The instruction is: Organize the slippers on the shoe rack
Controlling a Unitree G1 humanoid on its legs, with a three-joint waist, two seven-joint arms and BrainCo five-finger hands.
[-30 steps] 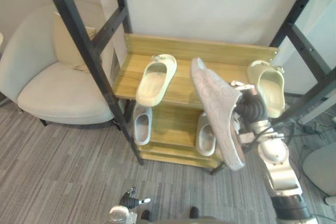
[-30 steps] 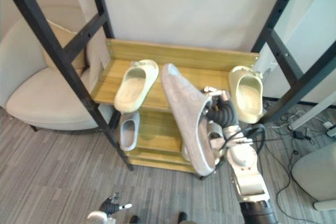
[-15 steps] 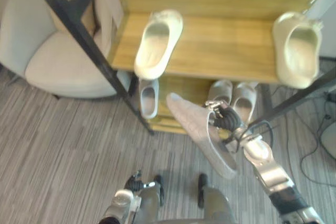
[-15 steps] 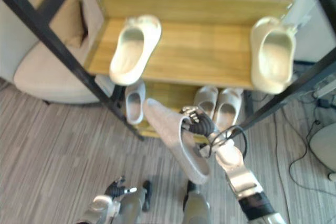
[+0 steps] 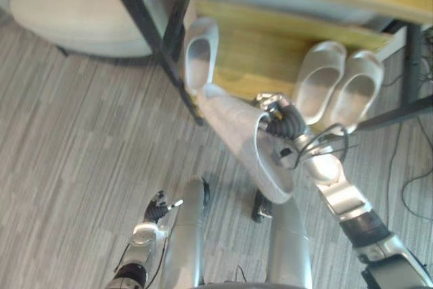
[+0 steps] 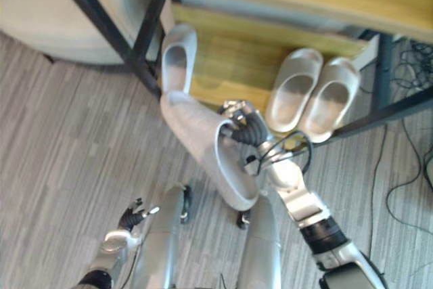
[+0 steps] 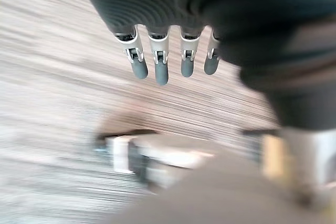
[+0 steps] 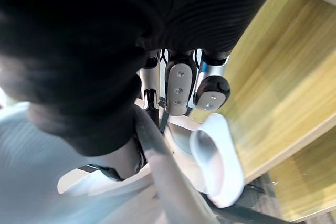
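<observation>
Rt hand point(image 5: 281, 121) w/ grey slipper point(image 5: 233, 126) has dropped from top-shelf height to lower shelf point(image 5: 264, 45), fingers curled round slipper's rim; lone slipper point(image 5: 200, 55) just beyond. Lt hand point(image 5: 157, 206) low, fingers relaxed, empty.

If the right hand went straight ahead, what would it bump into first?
Probably the bare wood of the lower shelf, beside the lone slipper. The carried slipper in the right hand may touch first; depth is hard to judge.

Lower shelf point(image 5: 264, 42): single slipper point(image 5: 200, 55) left, slipper pair point(image 5: 318, 82) right (touching); held slipper point(image 5: 242, 135) in front.
</observation>
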